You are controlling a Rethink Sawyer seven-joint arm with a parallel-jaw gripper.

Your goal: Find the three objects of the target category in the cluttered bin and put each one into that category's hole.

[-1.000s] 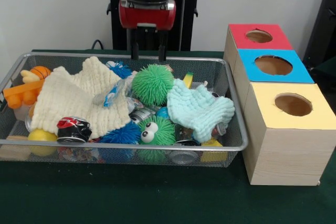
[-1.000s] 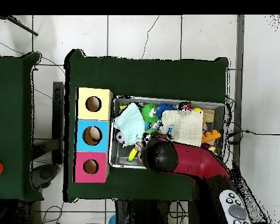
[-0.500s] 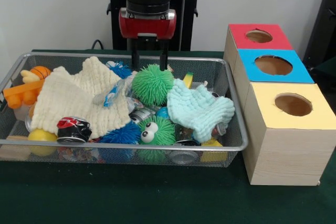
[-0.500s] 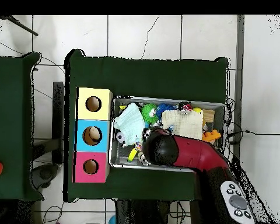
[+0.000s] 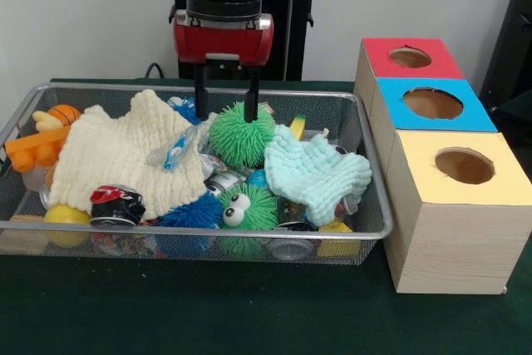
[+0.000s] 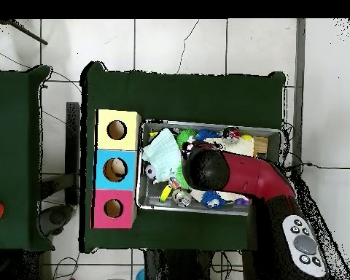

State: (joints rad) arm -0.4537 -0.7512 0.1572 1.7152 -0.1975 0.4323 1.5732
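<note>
Sitting on green bench (image 5: 249,322), bin (image 5: 166,229) lies left of three boxes in front view. Near rim: crushed can (image 5: 116,204), googly-eyed green ball (image 5: 246,208). Mid-bin: cream cloth (image 5: 125,155), mint cloth (image 5: 316,172). Farther back: green spiky ball (image 5: 241,135), hand (image 5: 225,106) spread, one fingertip at ball's top, the other clear beside it, nothing pinched.
</note>
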